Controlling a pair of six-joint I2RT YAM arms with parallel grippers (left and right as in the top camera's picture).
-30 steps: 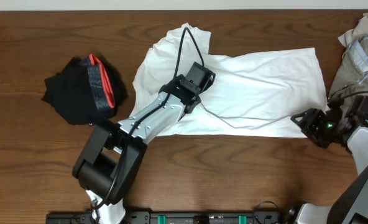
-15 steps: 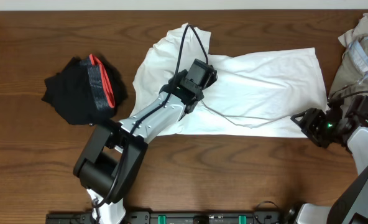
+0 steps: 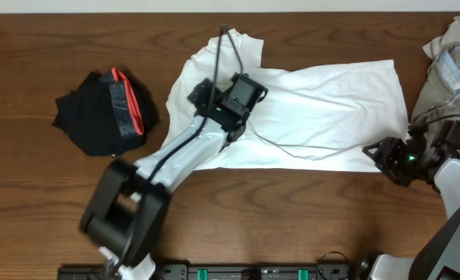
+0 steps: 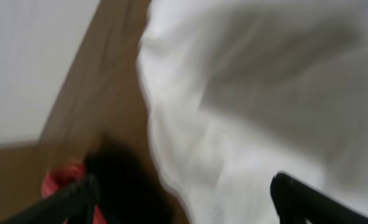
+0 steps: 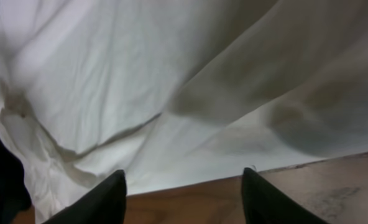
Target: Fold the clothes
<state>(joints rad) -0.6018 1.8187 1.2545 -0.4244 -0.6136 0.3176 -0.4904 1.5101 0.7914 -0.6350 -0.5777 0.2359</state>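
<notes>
The white T-shirt (image 3: pixel 323 109) lies spread across the middle of the table, its left part folded over and bunched. My left gripper (image 3: pixel 201 92) hovers above that bunched left part, open, with nothing between its fingers. In the left wrist view the shirt's left edge (image 4: pixel 190 124) fills the frame between the wide-apart fingertips (image 4: pixel 296 199). My right gripper (image 3: pixel 378 153) stands open at the shirt's lower right corner, just off the hem. The right wrist view shows bare wood between its fingers (image 5: pixel 106 199) and the hem (image 5: pixel 234 143) just ahead.
A black piece with a red-grey band (image 3: pixel 98 117) lies crumpled at the left. A khaki-beige garment (image 3: pixel 447 70) is heaped at the right edge, close behind my right arm. A black cable (image 3: pixel 230 47) runs from the left wrist over the shirt.
My left gripper has gone from shut to open, let go of the shirt fabric, and swung a little up and to the left. The right arm has stayed put.
</notes>
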